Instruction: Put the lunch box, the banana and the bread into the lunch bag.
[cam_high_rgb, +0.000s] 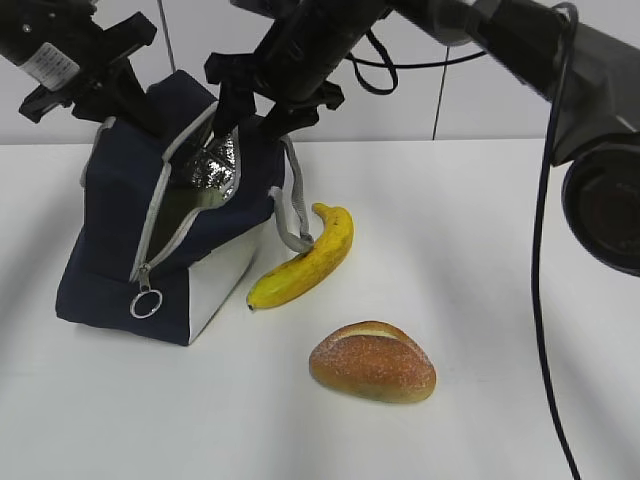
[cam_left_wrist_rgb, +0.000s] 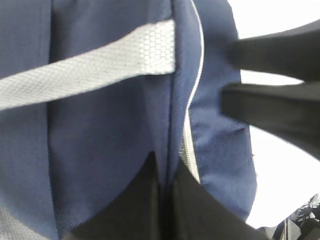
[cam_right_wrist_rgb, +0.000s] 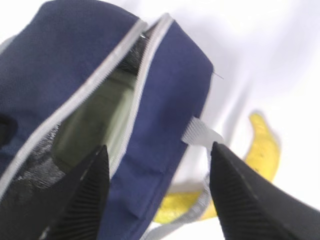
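The navy lunch bag (cam_high_rgb: 120, 215) stands at the left with its zipper open and its silver lining showing. My left gripper (cam_high_rgb: 148, 112) is shut on the bag's far rim; in the left wrist view (cam_left_wrist_rgb: 165, 200) navy fabric is pinched between the jaws. My right gripper (cam_high_rgb: 250, 122) is open just above the near rim (cam_right_wrist_rgb: 157, 160), one finger over the opening and one outside. A pale green surface, the lunch box lid (cam_right_wrist_rgb: 105, 117), lies inside the bag. The banana (cam_high_rgb: 305, 262) lies on the table against the bag's right side. The bread (cam_high_rgb: 372, 362) lies in front of it.
The white table (cam_high_rgb: 500, 300) runs to the right and front of the bag. A grey strap handle (cam_high_rgb: 293, 215) hangs over the bag's right side near the banana. A black cable (cam_high_rgb: 540, 260) hangs down at the right. A grey zipper ring pull (cam_high_rgb: 146, 303) hangs at the front.
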